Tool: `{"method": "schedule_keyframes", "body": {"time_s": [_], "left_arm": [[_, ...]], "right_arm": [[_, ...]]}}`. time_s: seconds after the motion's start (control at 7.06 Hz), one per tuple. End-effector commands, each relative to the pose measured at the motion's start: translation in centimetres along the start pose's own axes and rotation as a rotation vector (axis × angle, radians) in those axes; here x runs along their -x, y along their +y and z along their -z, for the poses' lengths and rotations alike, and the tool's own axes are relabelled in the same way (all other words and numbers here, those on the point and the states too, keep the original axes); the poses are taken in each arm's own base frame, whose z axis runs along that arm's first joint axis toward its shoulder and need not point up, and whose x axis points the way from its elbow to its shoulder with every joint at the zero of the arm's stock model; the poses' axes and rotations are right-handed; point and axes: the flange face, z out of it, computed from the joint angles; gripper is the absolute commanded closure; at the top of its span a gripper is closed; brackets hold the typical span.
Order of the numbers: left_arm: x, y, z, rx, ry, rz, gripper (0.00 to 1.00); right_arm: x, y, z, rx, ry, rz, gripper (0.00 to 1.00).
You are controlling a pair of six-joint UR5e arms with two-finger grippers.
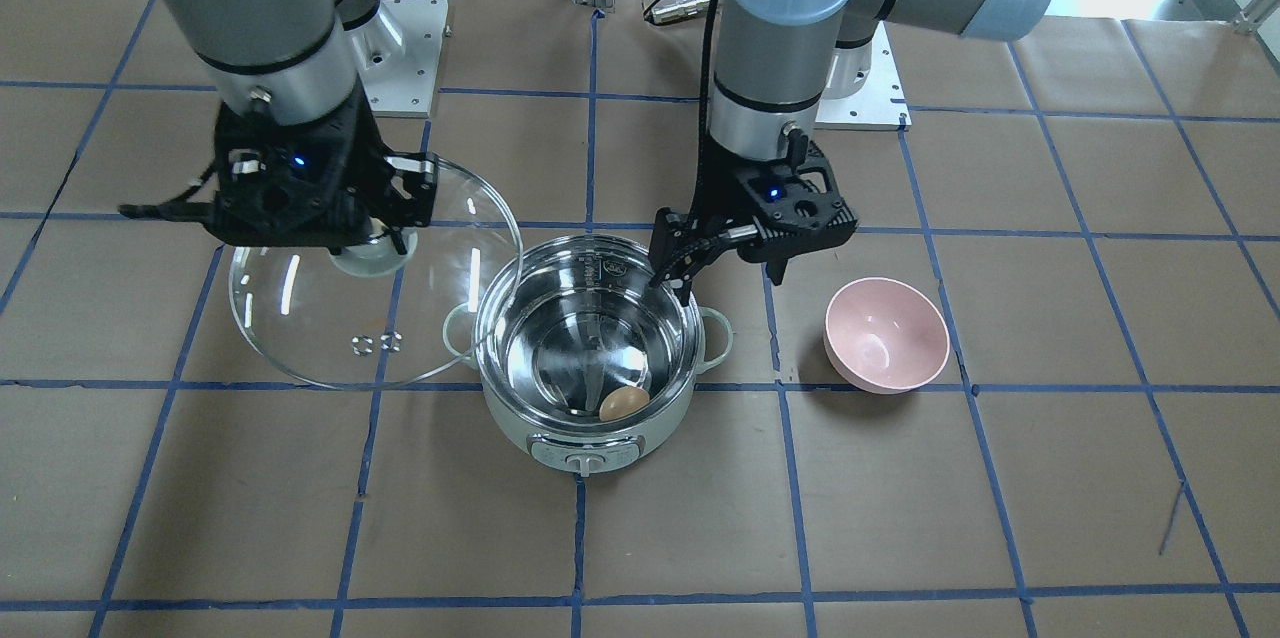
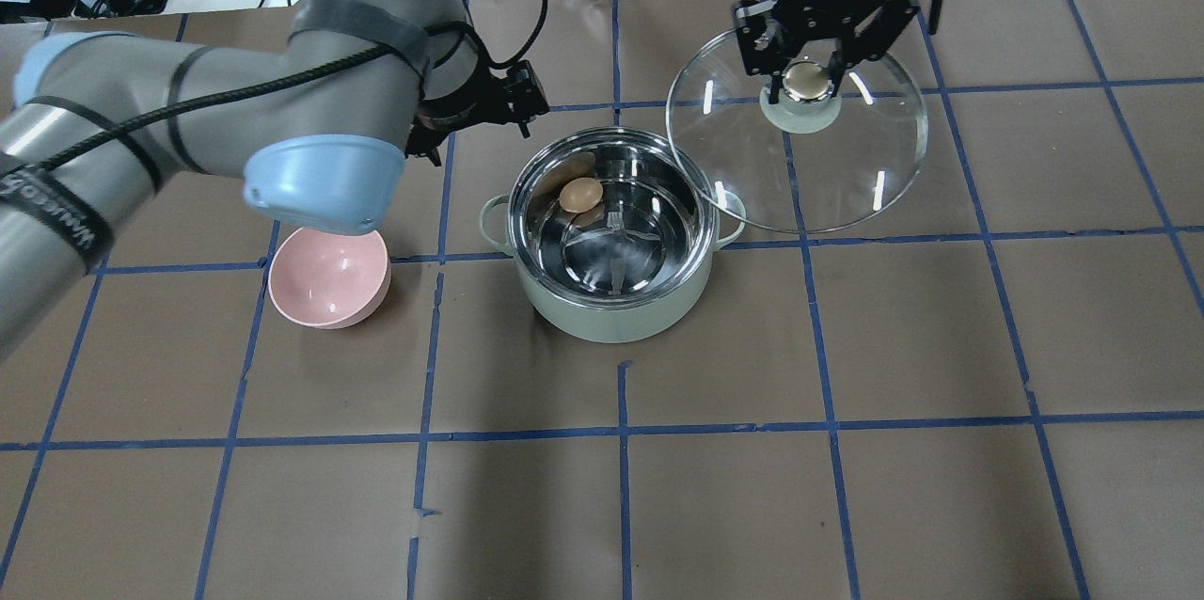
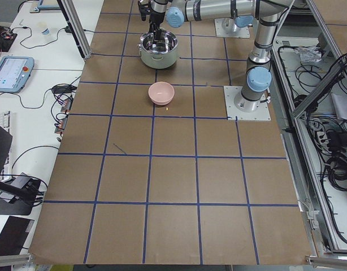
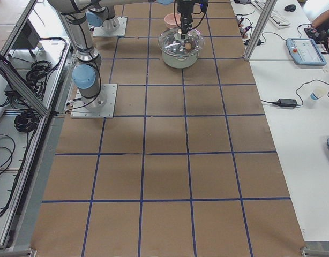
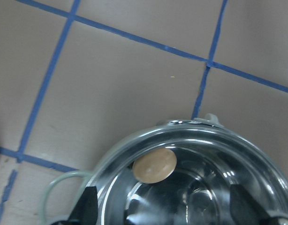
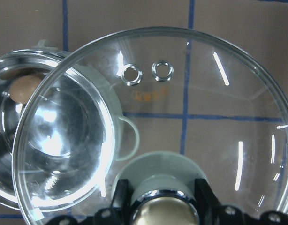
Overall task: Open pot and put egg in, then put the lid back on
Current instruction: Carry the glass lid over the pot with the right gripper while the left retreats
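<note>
The mint-green pot (image 1: 512,426) stands open in the middle of the table; it also shows in the overhead view (image 2: 611,318). The brown egg (image 1: 625,405) lies inside on the steel bottom, against the wall by the dial, and shows in the overhead view (image 2: 580,195) and the left wrist view (image 5: 154,166). My right gripper (image 2: 811,81) is shut on the gold knob of the glass lid (image 2: 847,177). It holds the lid beside the pot, about level, with its edge over the pot's rim (image 6: 8,61). My left gripper (image 1: 725,268) is open and empty above the pot's back rim.
An empty pink bowl (image 1: 886,333) sits on the table on my left of the pot, also in the overhead view (image 2: 329,278). The table is brown paper with a blue tape grid. The arm bases stand at the back edge.
</note>
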Motion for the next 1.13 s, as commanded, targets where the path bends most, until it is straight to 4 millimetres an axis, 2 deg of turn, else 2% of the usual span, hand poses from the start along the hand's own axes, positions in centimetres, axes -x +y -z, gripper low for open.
{"method": "schedule_keyframes", "body": {"time_s": [0.0,0.14,0.28,0.43,0.57,0.71,0.99], "left_arm": [[6.0,-0.2,4.6,0.089,-0.044,-0.098,0.0],[7.8,-0.1,7.0,0.129,-0.063,-0.171,0.0],[9.5,-0.7,9.5,0.169,-0.071,-0.191,0.0],[11.2,-1.9,12.1,0.188,-0.072,-0.218,0.0],[12.3,-2.5,13.1,0.2,-0.065,-0.285,0.0],[13.2,-2.9,12.7,0.214,-0.062,-0.305,0.0],[13.1,-3.5,11.9,0.225,-0.044,-0.359,0.0]], "right_arm": [[7.6,-2.2,-5.9,-0.006,-0.018,-0.058,0.94],[10.7,-2.0,-6.5,-0.048,-0.031,-0.079,0.94],[13.0,-1.4,-7.8,-0.035,-0.02,-0.087,0.94],[13.2,-1.4,-8.2,-0.029,-0.023,-0.108,0.94],[13.8,-1.5,-8.7,-0.038,-0.021,-0.162,0.94],[14.8,-1.2,-9.3,-0.042,-0.02,-0.15,0.94],[15.2,-1.2,-10.0,-0.029,-0.028,-0.144,0.94]]}}
